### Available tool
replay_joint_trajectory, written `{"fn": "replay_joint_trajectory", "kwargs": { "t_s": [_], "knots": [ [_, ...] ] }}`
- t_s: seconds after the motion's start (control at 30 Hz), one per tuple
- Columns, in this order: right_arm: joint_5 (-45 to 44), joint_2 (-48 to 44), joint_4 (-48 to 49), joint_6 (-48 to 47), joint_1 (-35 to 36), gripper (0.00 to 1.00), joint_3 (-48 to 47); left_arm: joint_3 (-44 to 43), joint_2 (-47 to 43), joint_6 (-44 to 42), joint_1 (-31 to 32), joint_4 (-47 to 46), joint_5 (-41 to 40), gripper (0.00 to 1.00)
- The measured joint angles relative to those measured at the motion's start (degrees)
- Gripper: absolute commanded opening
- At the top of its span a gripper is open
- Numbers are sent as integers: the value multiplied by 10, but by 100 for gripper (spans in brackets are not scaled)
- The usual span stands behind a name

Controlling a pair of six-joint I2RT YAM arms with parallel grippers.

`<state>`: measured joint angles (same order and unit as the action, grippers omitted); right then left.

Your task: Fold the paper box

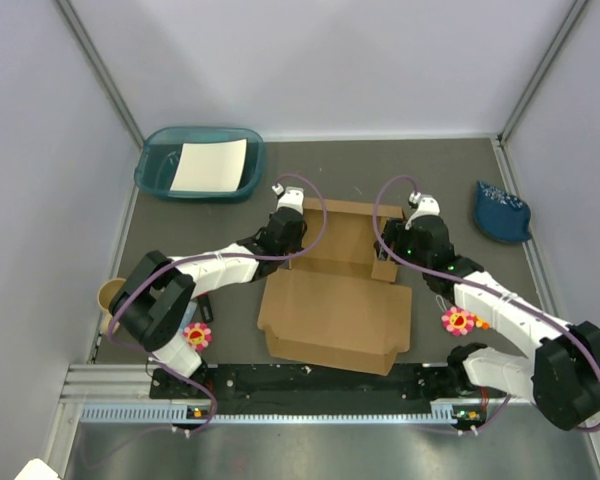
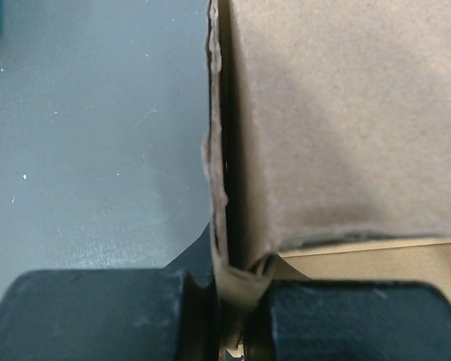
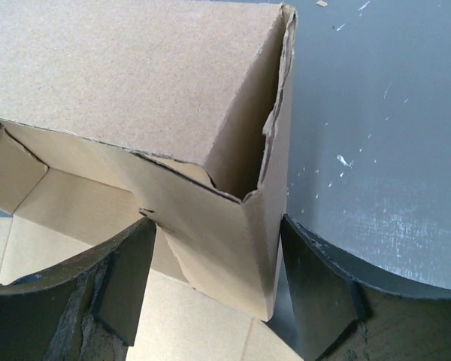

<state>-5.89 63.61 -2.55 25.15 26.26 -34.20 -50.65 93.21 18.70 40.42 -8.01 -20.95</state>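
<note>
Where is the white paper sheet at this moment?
In the top view, the white paper sheet lies inside the teal tray at the far left, beyond the paper box.

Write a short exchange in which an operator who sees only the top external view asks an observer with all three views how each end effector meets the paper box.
Operator: From above I can't see any contact. Is anything gripped on the left?
Observer: Yes. The left wrist view shows the left end effector shut, pinching the edge of the paper box's left side wall.
Operator: And on the right?
Observer: The right wrist view shows the right end effector open. Its fingers stand one on each side of the right wall's corner. I cannot tell whether they touch it.
</note>
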Motion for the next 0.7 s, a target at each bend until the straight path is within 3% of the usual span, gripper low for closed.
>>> {"fn": "replay_joint_trajectory", "kwargs": {
  "t_s": [0.7],
  "knots": [
    [39,13,30,-11,0,73,4,-1,0,3,-1,6,-11,0]
  ]
}}
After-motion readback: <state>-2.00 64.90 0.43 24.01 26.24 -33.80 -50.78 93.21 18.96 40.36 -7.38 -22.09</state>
